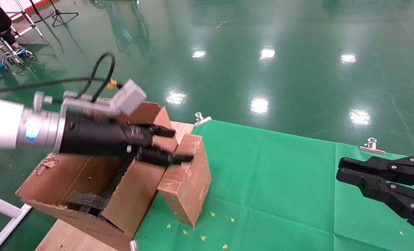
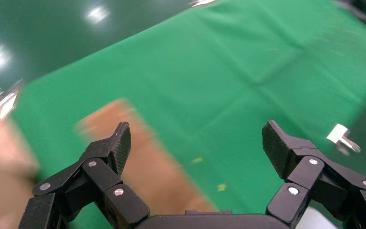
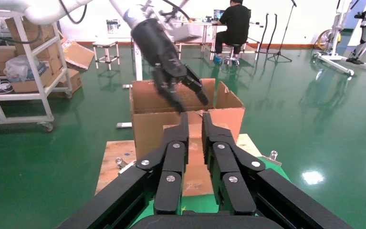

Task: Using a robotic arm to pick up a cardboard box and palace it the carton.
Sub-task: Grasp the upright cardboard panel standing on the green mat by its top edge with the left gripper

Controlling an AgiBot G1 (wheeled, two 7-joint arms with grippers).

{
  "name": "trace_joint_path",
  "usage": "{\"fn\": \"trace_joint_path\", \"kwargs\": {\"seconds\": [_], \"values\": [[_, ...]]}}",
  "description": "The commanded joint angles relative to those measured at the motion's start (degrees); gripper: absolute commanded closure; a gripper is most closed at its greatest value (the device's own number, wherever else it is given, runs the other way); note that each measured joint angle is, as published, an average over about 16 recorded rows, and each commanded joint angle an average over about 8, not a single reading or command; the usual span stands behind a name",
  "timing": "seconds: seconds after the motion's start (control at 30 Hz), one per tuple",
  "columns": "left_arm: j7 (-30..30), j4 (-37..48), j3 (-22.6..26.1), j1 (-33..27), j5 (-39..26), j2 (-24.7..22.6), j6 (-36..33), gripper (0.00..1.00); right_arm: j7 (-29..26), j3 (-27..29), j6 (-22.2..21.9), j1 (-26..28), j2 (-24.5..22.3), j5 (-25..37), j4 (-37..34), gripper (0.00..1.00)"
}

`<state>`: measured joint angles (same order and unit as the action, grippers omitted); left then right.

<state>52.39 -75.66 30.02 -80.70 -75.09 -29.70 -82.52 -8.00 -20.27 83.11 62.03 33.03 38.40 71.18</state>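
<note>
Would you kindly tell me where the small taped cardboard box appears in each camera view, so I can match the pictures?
Head view: the cardboard box stands tilted on the green cloth, against the carton, under the open left hand.
Left wrist view: a blurred brown strip beyond the hand.
Right wrist view: centre, mostly behind the shut right hand.
Shared landmark: the green cloth.

Floor [image 1: 297,45]: glossy dark green, reflecting rows of ceiling lights. Green cloth [image 1: 280,181] covers the near work surface, fastened at its far edge with metal clips [image 1: 371,145]; a wooden board [image 3: 111,157] lies under the cloth's left edge. Right wrist view: far white wall [image 3: 286,21], a seated person in black [image 3: 233,26] at a desk, a small stool [image 3: 105,51], and a white wheeled shelf rack [image 3: 33,90] loaded with boxes.
</note>
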Motion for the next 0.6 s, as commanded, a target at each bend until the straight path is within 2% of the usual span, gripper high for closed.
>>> {"fn": "trace_joint_path", "kwargs": {"seconds": [0.03, 0.13, 0.27, 0.6], "values": [[6.43, -0.06, 1.91, -3.04, -4.91, -0.43, -0.6, 0.0, 0.0, 0.0, 0.0, 0.0, 0.0, 0.0, 0.0, 1.0], [12.76, -0.02, 4.81, -7.68, -10.71, -3.4, -3.47, 0.0, 0.0, 0.0, 0.0, 0.0, 0.0, 0.0, 0.0, 1.0], [17.21, 0.7, 7.58, -11.41, -15.01, -6.59, -6.16, 0.0, 0.0, 0.0, -0.01, 0.0, 0.0, 0.0, 0.0, 1.0], [19.05, 1.5, 9.33, -13.11, -16.76, -8.2, -6.93, 0.0, 0.0, 0.0, -0.02, -0.01, -0.01, -0.01, -0.01, 1.0]]}}
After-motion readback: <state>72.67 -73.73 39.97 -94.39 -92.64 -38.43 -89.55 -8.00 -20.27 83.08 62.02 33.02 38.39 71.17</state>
